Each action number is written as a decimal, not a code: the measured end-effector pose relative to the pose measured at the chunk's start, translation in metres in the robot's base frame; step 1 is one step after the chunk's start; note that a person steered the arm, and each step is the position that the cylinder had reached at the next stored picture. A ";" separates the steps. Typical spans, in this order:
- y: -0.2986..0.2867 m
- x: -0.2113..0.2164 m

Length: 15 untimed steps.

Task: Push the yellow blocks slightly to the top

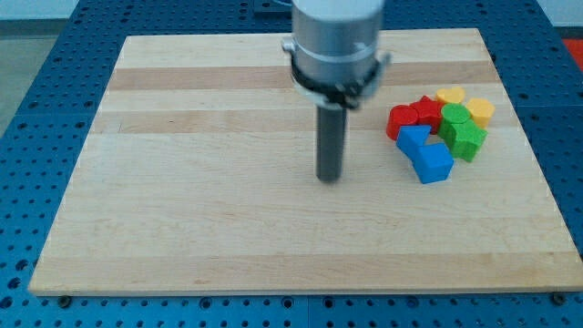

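On wooden board (pixel 228 228) over blue pegboard (pixel 36 137): my tip (pixel 329 179) left of yellow blocks (pixel 465 103); no claw.

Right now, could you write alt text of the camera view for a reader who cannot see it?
My tip rests on a pale wooden board, apart from a tight cluster at the view's right: two yellow blocks at its top, red blocks, green blocks, blue blocks lowest.

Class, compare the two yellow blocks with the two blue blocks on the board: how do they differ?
The yellow blocks lie at the cluster's top right edge; the blue blocks lie at its bottom left, nearer my tip. One yellow looks rounded, the other angular; both blue ones look angular. Both pairs touch the green blocks.
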<state>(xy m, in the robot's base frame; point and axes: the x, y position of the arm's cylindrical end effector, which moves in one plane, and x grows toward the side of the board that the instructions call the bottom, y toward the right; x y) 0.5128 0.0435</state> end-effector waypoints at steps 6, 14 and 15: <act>0.173 -0.040; 0.210 -0.131; 0.209 -0.131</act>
<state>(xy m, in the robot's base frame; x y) 0.3822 0.2525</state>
